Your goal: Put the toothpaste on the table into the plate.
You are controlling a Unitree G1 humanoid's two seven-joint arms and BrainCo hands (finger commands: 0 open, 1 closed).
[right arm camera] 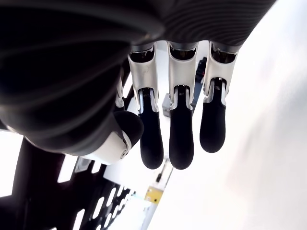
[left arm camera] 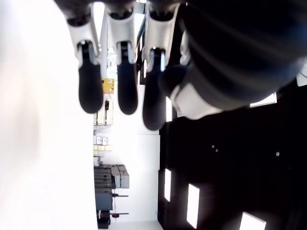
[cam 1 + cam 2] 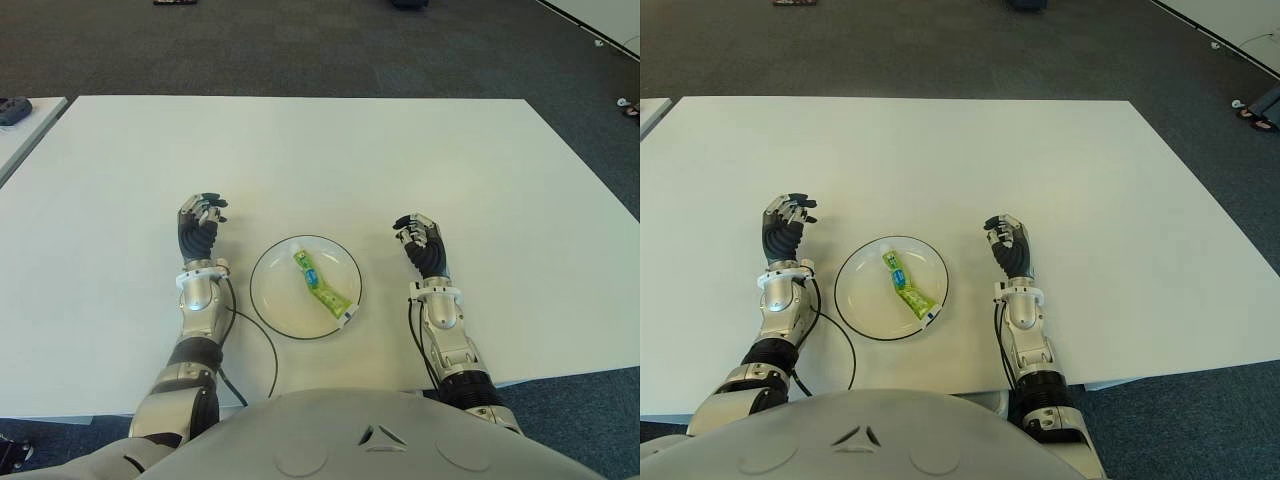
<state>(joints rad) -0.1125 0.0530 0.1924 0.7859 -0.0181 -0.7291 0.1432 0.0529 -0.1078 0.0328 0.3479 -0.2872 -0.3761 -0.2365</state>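
White counter (image 3: pixel 330 150) carries the plate (image 3: pixel 272 298), with the green toothpaste tube (image 3: pixel 320 283) lying inside it. Left hand (image 3: pixel 199 228) and right hand (image 3: pixel 421 243) flank it, fingers loosely curled, seemingly empty. Placement looks finished; nothing further seems needed.

No text, brand or number can be read anywhere. The tube (image 3: pixel 321 284) in the plate (image 3: pixel 275 300), at lower centre of the frame, bears blue and white print too small to read.
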